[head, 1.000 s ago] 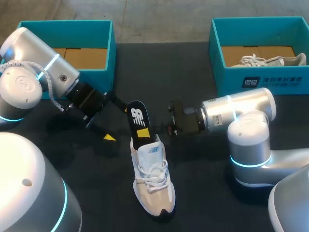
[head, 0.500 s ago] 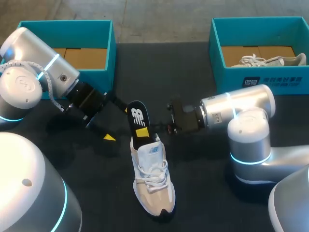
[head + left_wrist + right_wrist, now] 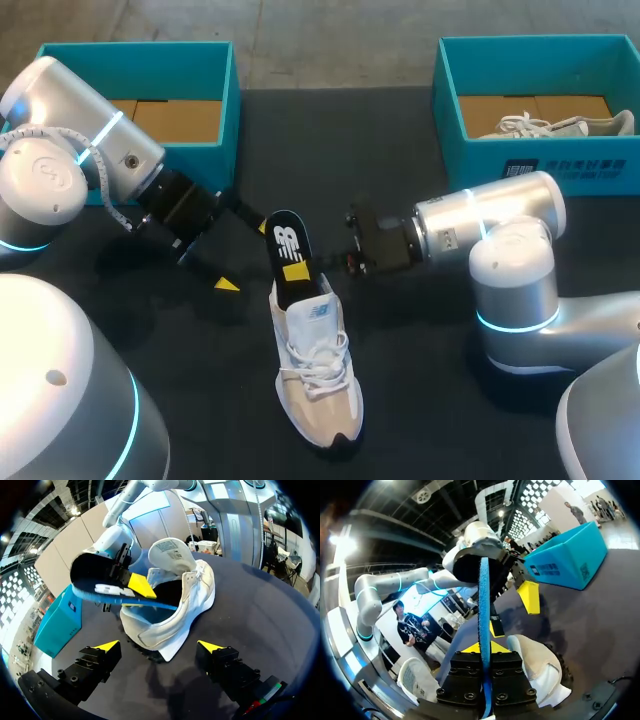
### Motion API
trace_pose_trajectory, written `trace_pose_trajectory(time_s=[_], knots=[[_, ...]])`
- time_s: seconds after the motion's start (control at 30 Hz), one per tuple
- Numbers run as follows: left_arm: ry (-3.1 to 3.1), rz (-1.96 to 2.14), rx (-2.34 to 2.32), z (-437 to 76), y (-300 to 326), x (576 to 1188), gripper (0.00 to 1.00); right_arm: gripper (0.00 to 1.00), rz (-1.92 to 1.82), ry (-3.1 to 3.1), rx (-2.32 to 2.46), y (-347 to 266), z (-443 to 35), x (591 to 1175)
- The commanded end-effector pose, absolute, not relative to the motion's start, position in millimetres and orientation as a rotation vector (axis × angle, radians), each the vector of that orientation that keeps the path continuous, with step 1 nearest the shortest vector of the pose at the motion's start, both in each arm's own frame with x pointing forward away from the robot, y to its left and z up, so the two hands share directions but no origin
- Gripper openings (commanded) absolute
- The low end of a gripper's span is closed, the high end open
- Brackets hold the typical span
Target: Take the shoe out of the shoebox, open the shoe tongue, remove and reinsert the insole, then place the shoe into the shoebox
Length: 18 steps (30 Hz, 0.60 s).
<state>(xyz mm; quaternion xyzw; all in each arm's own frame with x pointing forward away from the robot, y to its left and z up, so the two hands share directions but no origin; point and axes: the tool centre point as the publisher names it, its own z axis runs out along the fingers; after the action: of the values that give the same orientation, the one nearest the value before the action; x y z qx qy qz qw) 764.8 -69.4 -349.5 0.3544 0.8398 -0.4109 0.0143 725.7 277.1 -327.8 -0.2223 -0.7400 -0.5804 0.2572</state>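
A beige and white shoe (image 3: 315, 370) lies on the dark table with its toe toward me. A black insole (image 3: 288, 255) with a white logo rises from the shoe's heel opening. My right gripper (image 3: 338, 257) comes in from the right, level with the insole. In the right wrist view the right gripper (image 3: 485, 649) is shut on the blue-edged insole (image 3: 483, 595), above the shoe (image 3: 537, 670). My left gripper (image 3: 245, 255) stands open at the insole's left. In the left wrist view the left gripper (image 3: 159, 646) faces the shoe (image 3: 172, 615) and insole (image 3: 100, 582), touching neither.
An open teal shoebox (image 3: 190, 60) with a bare cardboard floor stands at the back left. A second teal box (image 3: 540, 170) at the back right holds another shoe (image 3: 560, 125). My right arm's forearm shows at the table's right.
My right arm's wrist has shifted slightly away from me, its gripper staying at the insole. The insole has shifted slightly to the right. The left arm and shoe have not visibly moved.
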Motion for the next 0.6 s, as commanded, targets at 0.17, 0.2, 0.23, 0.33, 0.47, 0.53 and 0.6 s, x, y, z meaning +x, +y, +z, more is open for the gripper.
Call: trace_pose_trajectory(time_s=[0.17, 0.2, 0.23, 0.33, 0.47, 0.53, 0.6], knots=[[2.615, -1.277, 1.105, -350.0, -69.5, 764.7, 1.00, 0.00, -1.530, -1.996, -0.660, 278.4, -333.4, 725.2], [2.615, -1.277, 1.105, -350.0, -69.5, 764.7, 1.00, 0.00, -1.521, -1.994, -0.668, 278.5, -334.2, 725.0], [2.615, -1.277, 1.105, -350.0, -69.5, 764.7, 1.00, 0.00, -1.514, -1.995, -0.673, 278.5, -334.6, 724.9], [2.615, -1.277, 1.105, -350.0, -69.5, 764.7, 1.00, 0.00, -1.508, -1.998, -0.677, 278.5, -334.2, 724.5], [2.615, -1.277, 1.105, -350.0, -69.5, 764.7, 1.00, 0.00, -1.508, -1.999, -0.683, 277.6, -334.5, 723.0], [2.615, -1.277, 1.105, -350.0, -69.5, 764.7, 1.00, 0.00, -1.526, -1.998, -0.683, 276.8, -335.2, 721.8], [2.615, -1.277, 1.105, -350.0, -69.5, 764.7, 1.00, 0.00, -1.524, -1.997, -0.685, 275.9, -335.9, 720.9]])
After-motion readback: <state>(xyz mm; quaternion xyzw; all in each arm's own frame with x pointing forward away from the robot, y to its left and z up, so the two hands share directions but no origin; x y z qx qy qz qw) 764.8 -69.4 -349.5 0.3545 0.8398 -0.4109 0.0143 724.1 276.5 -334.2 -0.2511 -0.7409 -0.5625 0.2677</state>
